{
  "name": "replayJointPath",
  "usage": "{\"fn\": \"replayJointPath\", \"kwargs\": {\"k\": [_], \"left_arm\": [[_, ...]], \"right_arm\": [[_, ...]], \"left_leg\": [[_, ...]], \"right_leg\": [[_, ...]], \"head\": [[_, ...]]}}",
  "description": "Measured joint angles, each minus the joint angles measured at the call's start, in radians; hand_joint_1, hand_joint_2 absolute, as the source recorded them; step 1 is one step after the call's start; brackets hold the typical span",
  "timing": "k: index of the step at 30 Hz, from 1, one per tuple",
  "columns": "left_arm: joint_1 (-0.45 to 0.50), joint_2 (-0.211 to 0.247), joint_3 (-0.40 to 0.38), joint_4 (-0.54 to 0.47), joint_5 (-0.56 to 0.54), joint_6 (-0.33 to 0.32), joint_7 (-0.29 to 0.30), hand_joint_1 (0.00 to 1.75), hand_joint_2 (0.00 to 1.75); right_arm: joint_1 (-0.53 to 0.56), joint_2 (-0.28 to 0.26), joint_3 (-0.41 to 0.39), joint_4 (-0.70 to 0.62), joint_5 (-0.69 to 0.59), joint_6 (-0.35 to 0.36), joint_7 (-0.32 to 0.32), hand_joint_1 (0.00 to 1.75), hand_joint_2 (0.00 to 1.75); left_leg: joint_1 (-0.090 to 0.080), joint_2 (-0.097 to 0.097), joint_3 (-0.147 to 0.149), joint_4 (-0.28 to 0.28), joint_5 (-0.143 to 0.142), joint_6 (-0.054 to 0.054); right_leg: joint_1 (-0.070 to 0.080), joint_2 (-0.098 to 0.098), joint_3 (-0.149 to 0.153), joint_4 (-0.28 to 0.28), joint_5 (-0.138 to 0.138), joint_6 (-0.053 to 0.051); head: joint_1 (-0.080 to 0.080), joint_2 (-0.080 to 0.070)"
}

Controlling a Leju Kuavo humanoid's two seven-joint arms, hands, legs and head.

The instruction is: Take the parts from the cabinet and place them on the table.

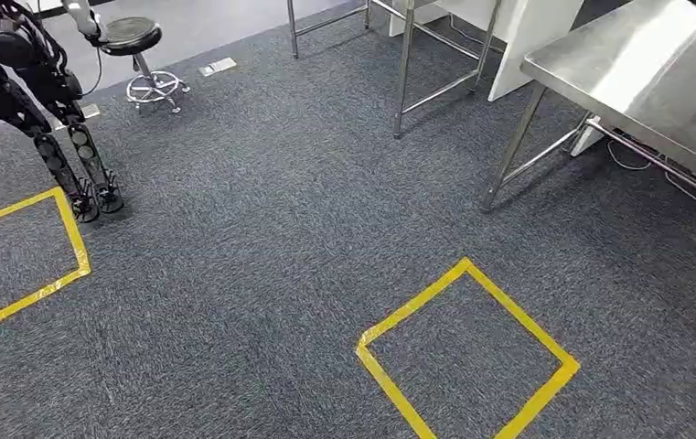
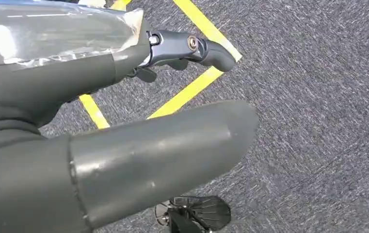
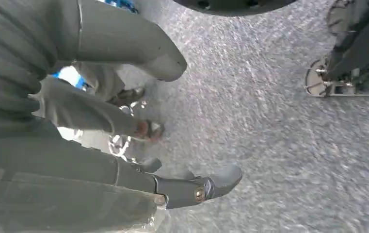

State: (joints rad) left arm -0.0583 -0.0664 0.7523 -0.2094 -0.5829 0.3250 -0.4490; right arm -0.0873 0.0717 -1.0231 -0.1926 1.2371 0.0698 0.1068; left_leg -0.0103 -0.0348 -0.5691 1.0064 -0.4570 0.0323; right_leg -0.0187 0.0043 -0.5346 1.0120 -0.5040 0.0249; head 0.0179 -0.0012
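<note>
My left hand (image 2: 90, 141) is empty, in a clear, shiny plastic wrap (image 2: 51, 34); its fingers (image 2: 192, 48) reach out above grey carpet. My right hand (image 3: 75, 121) is empty, in another clear wrap (image 3: 56, 208), and something blue shows in the background past its fingers. The steel table (image 1: 655, 73) stands at the far right in the head view, its top bare where I can see it. Both arms hang low, over the floor.
A yellow tape square (image 1: 412, 305) marks the carpet ahead, and another yellow square (image 1: 74, 238) lies at the left. A second robot's black legs (image 1: 51, 110) and a stool (image 1: 138, 41) stand at the far left. A metal frame (image 1: 408, 64) stands at the back.
</note>
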Motion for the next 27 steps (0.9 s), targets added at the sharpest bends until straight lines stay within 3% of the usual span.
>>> {"fn": "replayJointPath", "kwargs": {"k": [2, 3, 4, 5, 7, 8, 9, 10, 11, 12, 13, 14, 17, 18, 19, 20, 22, 23, 24, 25, 26, 27], "left_arm": [[0.001, 0.000, 0.000, 0.000, -0.001, 0.000, 0.000, 0.00, 0.00], [0.002, 0.001, 0.000, 0.000, -0.001, 0.000, 0.000, 0.00, 0.00], [0.003, 0.000, 0.000, 0.000, -0.001, 0.000, 0.000, 0.00, 0.00], [0.003, -0.002, 0.000, 0.000, -0.002, 0.000, 0.000, 0.00, 0.00], [0.002, -0.002, 0.000, 0.000, -0.002, 0.000, 0.000, 0.00, 0.00], [0.002, -0.002, 0.000, 0.000, -0.002, 0.000, 0.000, 0.00, 0.00], [0.004, -0.002, 0.000, 0.000, -0.002, -0.001, 0.000, 0.00, 0.00], [0.004, -0.002, 0.000, 0.000, -0.003, -0.001, 0.000, 0.00, 0.00], [0.004, -0.002, 0.000, 0.000, -0.003, -0.001, 0.000, 0.00, 0.00], [0.003, -0.001, 0.000, 0.000, -0.004, -0.001, 0.000, 0.00, 0.00], [0.002, 0.000, 0.000, 0.000, -0.004, -0.001, 0.000, 0.00, 0.00], [-0.001, 0.005, 0.000, -0.001, -0.004, -0.001, 0.000, 0.00, 0.00], [-0.004, 0.007, 0.000, -0.001, -0.004, 0.000, 0.000, 0.00, 0.00], [-0.004, 0.008, 0.000, -0.001, -0.004, 0.000, 0.000, 0.00, 0.00], [-0.003, 0.009, 0.000, -0.001, -0.004, 0.000, 0.000, 0.00, 0.00], [-0.005, 0.007, 0.000, -0.001, -0.004, 0.000, -0.002, 0.00, 0.00], [-0.008, 0.007, 0.000, -0.001, -0.004, 0.000, -0.003, 0.00, 0.00], [-0.007, 0.006, 0.001, -0.001, -0.004, 0.000, -0.003, 0.00, 0.00], [-0.007, 0.006, 0.001, -0.001, -0.004, 0.000, -0.003, 0.00, 0.00], [-0.006, 0.006, 0.001, -0.001, -0.004, 0.000, -0.003, 0.00, 0.00], [-0.006, 0.006, 0.001, -0.001, -0.004, 0.000, -0.004, 0.00, 0.00], [-0.006, 0.006, 0.002, -0.001, -0.004, 0.000, -0.005, 0.00, 0.00]], "right_arm": [[0.000, 0.000, 0.000, 0.000, 0.000, 0.000, 0.000, 0.00, 1.75], [0.000, 0.000, 0.000, 0.000, 0.000, 0.000, 0.000, 0.00, 1.75], [0.000, 0.001, 0.000, 0.000, 0.000, 0.000, 0.000, 0.00, 1.75], [0.000, 0.000, 0.000, 0.000, 0.000, 0.000, 0.000, 0.00, 1.75], [0.000, 0.000, 0.000, 0.000, 0.000, -0.001, 0.000, 0.00, 1.75], [0.001, 0.000, 0.000, 0.000, 0.000, -0.001, 0.000, 0.00, 1.75], [0.002, 0.000, 0.000, 0.000, 0.000, -0.001, 0.000, 0.00, 1.75], [0.001, 0.000, 0.000, 0.000, 0.000, -0.001, 0.000, 0.00, 1.75], [0.001, 0.000, 0.000, 0.000, 0.000, -0.001, 0.000, 0.00, 1.75], [0.000, 0.001, 0.000, 0.000, 0.000, -0.001, 0.000, 0.00, 1.75], [0.000, 0.002, 0.000, 0.000, 0.000, -0.001, 0.000, 0.00, 1.75], [0.000, 0.008, 0.000, 0.000, 0.000, -0.001, 0.000, 0.00, 1.75], [0.000, 0.009, 0.000, 0.000, 0.000, -0.002, 0.000, 0.00, 1.75], [-0.002, 0.010, 0.000, 0.000, 0.000, -0.002, 0.000, 0.00, 1.75], [-0.001, 0.010, 0.000, 0.000, 0.000, -0.002, -0.001, 0.00, 1.75], [-0.001, 0.007, 0.000, 0.000, 0.000, -0.002, -0.002, 0.00, 1.75], [0.000, 0.007, 0.000, 0.000, 0.000, -0.001, -0.003, 0.00, 1.75], [0.000, 0.006, 0.000, 0.000, 0.000, -0.001, -0.003, 0.00, 1.75], [0.001, 0.006, 0.000, 0.000, 0.000, -0.001, -0.004, 0.00, 1.75], [0.003, 0.005, 0.001, 0.000, 0.000, -0.001, -0.005, 0.00, 1.75], [0.003, 0.004, 0.000, 0.000, 0.000, -0.001, -0.006, 0.00, 1.75], [0.002, 0.003, 0.000, 0.000, 0.000, -0.001, -0.008, 0.00, 1.75]], "left_leg": [[0.004, -0.002, -0.002, -0.001, 0.002, -0.004], [0.007, -0.003, -0.005, 0.004, 0.002, -0.006], [0.010, 0.004, -0.010, 0.020, -0.013, -0.012], [0.012, 0.016, -0.029, 0.066, -0.047, -0.019], [0.018, 0.027, -0.104, 0.223, -0.126, -0.030], [0.019, 0.029, -0.141, 0.294, -0.149, -0.032], [0.020, 0.030, -0.158, 0.321, -0.147, -0.032], [0.020, 0.031, -0.151, 0.300, -0.124, -0.028], [0.020, 0.031, -0.121, 0.236, -0.083, -0.022], [0.017, 0.033, -0.066, 0.130, -0.032, -0.011], [0.009, 0.045, -0.019, 0.043, 0.000, 0.006], [0.002, 0.064, -0.006, 0.014, -0.012, 0.016], [-0.008, 0.055, -0.007, 0.006, -0.006, 0.024], [-0.008, 0.049, -0.001, -0.012, 0.003, 0.033], [0.006, 0.048, 0.017, -0.041, 0.021, 0.031], [0.004, 0.044, 0.023, -0.053, 0.026, 0.037], [0.003, 0.037, 0.019, -0.053, 0.029, 0.039], [0.002, 0.033, 0.017, -0.053, 0.029, 0.039], [0.003, 0.029, 0.016, -0.053, 0.030, 0.038], [0.004, 0.024, 0.016, -0.052, 0.030, 0.036], [0.006, 0.018, 0.017, -0.051, 0.030, 0.033], [0.009, 0.012, 0.017, -0.046, 0.028, 0.027]], "right_leg": [[0.002, -0.002, 0.009, 0.001, 0.002, -0.010], [-0.008, -0.005, 0.008, -0.002, 0.007, -0.019], [-0.007, -0.006, 0.009, -0.004, 0.009, -0.021], [-0.007, -0.008, 0.009, -0.003, 0.009, -0.026], [-0.001, -0.013, 0.008, -0.003, 0.009, -0.030], [0.001, -0.016, 0.007, -0.003, 0.009, -0.031], [0.004, -0.018, 0.006, -0.003, 0.009, -0.031], [0.005, -0.020, 0.007, -0.003, 0.008, -0.031], [0.008, -0.022, 0.008, -0.003, 0.008, -0.033], [0.010, -0.022, 0.010, -0.004, 0.007, -0.033], [0.010, -0.023, 0.012, -0.005, 0.007, -0.033], [0.012, -0.025, 0.012, -0.005, 0.007, -0.032], [0.009, -0.035, 0.013, -0.013, 0.007, -0.025], [0.016, -0.040, 0.019, -0.023, 0.011, -0.018], [0.018, -0.033, 0.015, -0.008, 0.004, -0.018], [0.017, -0.021, 0.001, 0.016, -0.013, -0.022], [0.013, -0.012, -0.068, 0.159, -0.083, -0.033], [0.009, -0.011, -0.110, 0.242, -0.115, -0.033], [0.006, -0.011, -0.135, 0.294, -0.126, -0.026], [0.003, -0.011, -0.132, 0.286, -0.114, -0.015], [-0.001, -0.011, -0.103, 0.227, -0.083, 0.001], [-0.006, -0.010, -0.056, 0.131, -0.043, 0.017]], "head": [[-0.003, 0.000], [-0.003, 0.000], [-0.003, 0.000], [-0.010, 0.000], [-0.011, 0.000], [-0.010, 0.000], [-0.011, 0.000], [-0.010, 0.000], [-0.011, 0.000], [-0.010, 0.000], [-0.010, 0.000], [-0.009, 0.000], [-0.011, 0.000], [-0.011, 0.000], [-0.009, 0.000], [-0.008, 0.000], [-0.008, 0.000], [-0.008, 0.000], [-0.008, 0.000], [-0.008, 0.000], [-0.008, 0.000], [-0.008, 0.000]]}}
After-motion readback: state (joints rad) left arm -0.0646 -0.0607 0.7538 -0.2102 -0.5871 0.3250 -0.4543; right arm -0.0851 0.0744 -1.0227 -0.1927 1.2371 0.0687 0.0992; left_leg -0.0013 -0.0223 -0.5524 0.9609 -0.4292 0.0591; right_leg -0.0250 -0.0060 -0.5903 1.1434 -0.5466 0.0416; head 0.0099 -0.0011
